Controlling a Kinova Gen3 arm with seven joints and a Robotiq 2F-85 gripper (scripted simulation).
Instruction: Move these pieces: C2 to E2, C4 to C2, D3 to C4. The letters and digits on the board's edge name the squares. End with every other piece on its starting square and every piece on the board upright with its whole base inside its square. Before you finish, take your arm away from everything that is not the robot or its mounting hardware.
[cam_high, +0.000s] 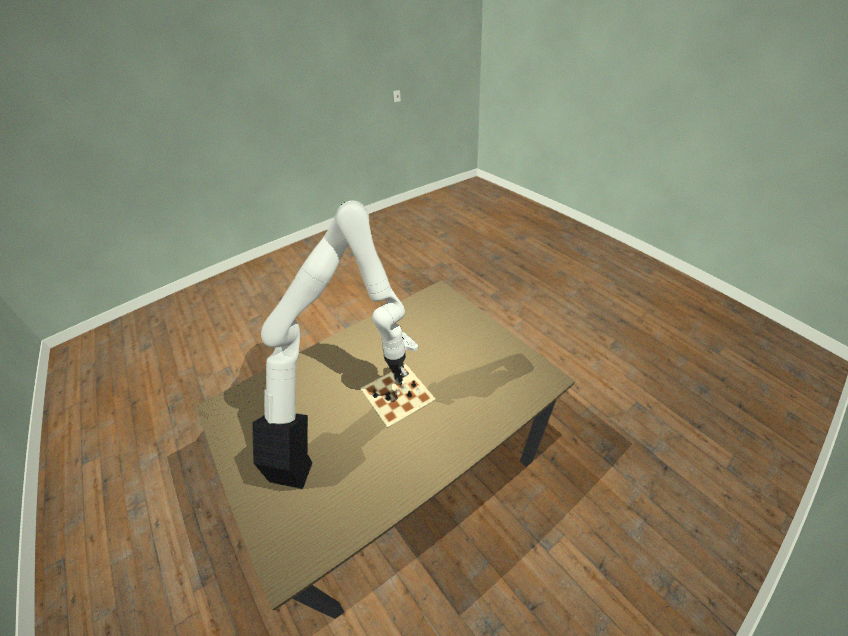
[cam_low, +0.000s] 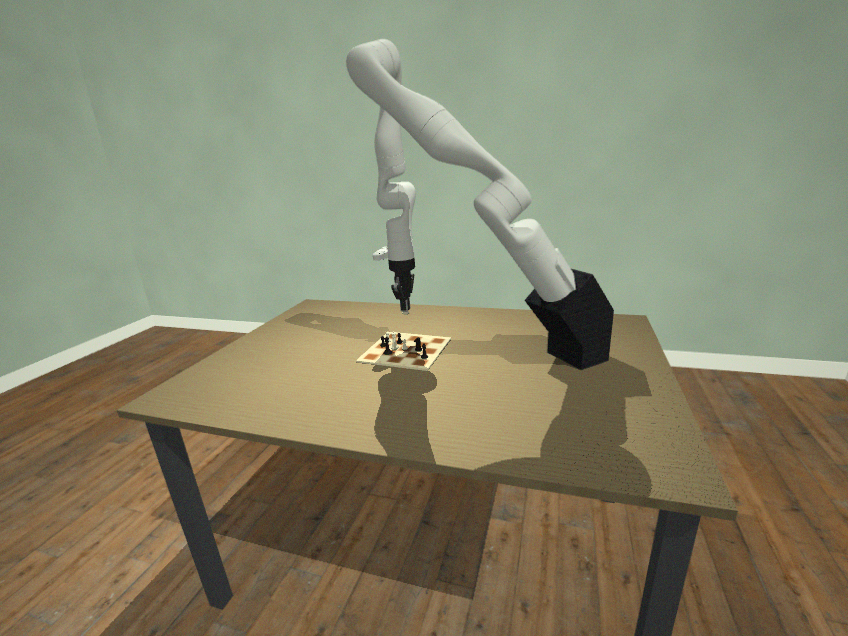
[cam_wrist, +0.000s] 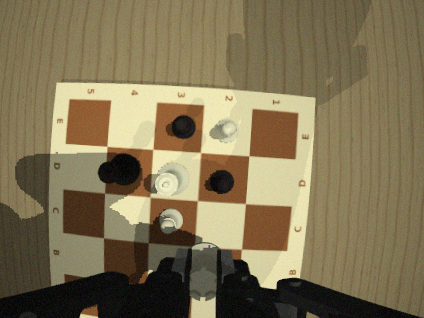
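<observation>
The small chessboard lies on the table and also shows in the top view (cam_high: 398, 399) and the exterior view (cam_low: 405, 350). My gripper (cam_wrist: 204, 268) is shut on a pale chess piece (cam_wrist: 202, 266) and holds it well above the board's near side, as the exterior view (cam_low: 405, 308) shows. On the board a white piece (cam_wrist: 226, 130) stands on E2, a black piece (cam_wrist: 183, 126) on E3, a large black piece (cam_wrist: 119, 169) on D4, a white piece (cam_wrist: 168, 181) on D3, a black piece (cam_wrist: 222, 181) on D2 and a white piece (cam_wrist: 171, 219) on C3. My fingers hide the board's near rows.
The arm's black base (cam_low: 574, 318) stands on the table to one side of the board. The wooden table (cam_low: 438, 397) reaches well beyond the board on all sides. The arm's shadow falls across the board's left part.
</observation>
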